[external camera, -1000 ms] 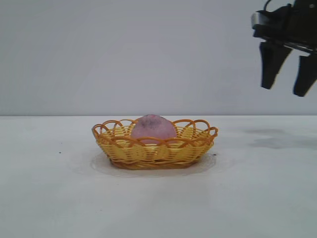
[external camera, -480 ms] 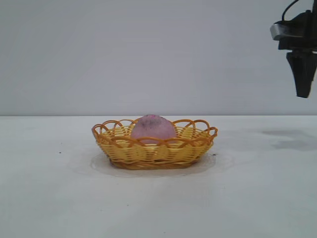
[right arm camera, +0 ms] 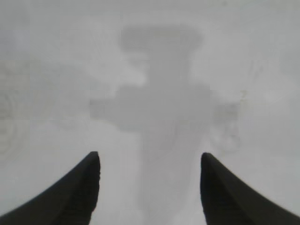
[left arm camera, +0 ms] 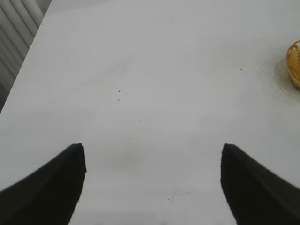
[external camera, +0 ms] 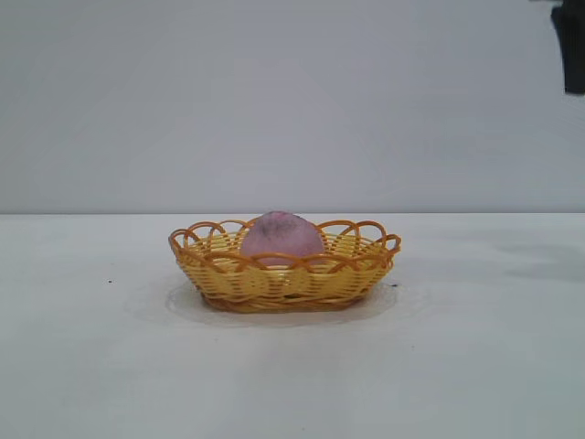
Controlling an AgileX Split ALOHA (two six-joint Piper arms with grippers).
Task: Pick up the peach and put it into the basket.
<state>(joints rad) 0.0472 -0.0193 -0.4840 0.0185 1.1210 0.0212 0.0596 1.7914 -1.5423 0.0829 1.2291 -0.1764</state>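
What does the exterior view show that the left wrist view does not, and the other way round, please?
Only the exterior view shows the peach lying in the basket and a bit of the right gripper at the upper right corner. Only the left wrist view shows the left gripper, open over the bare table. Both share the table and the basket, just an edge of it in the wrist view.

right gripper (right arm camera: 149, 187): two dark fingers (right arm camera: 77, 192) apart, nothing between them | pointing down at the table (right arm camera: 42, 70) | table: pale, bare under the gripper | shadow (right arm camera: 157, 101): grey, cross-shaped, on the table ahead of the fingers
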